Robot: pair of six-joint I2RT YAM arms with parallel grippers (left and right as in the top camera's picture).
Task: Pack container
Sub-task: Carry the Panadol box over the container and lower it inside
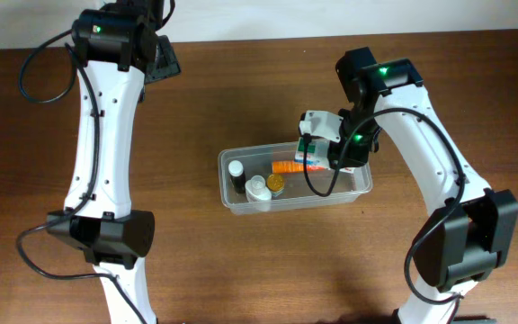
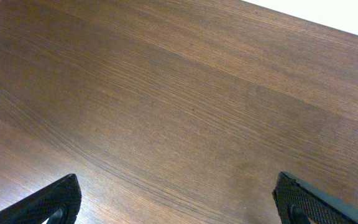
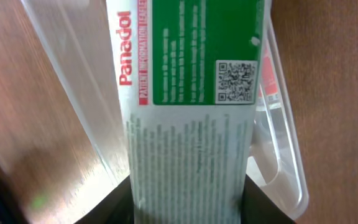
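Tabletop [image 1: 241, 270] holds clear rimmed container [image 1: 317, 200]; right fingers [image 3: 263, 208] clamp Panadol box [image 3: 191, 124], left fingers [image 2: 48, 202] spread.

The Panadol box [image 3: 191, 112] runs off the top and bottom of the right wrist view, its grey small print too blurred to read. The right gripper [image 3: 188, 208] shows only as dark slivers either side. From above, labels on the bottles [image 1: 257, 187] in the container [image 1: 225, 184] are too small to make out
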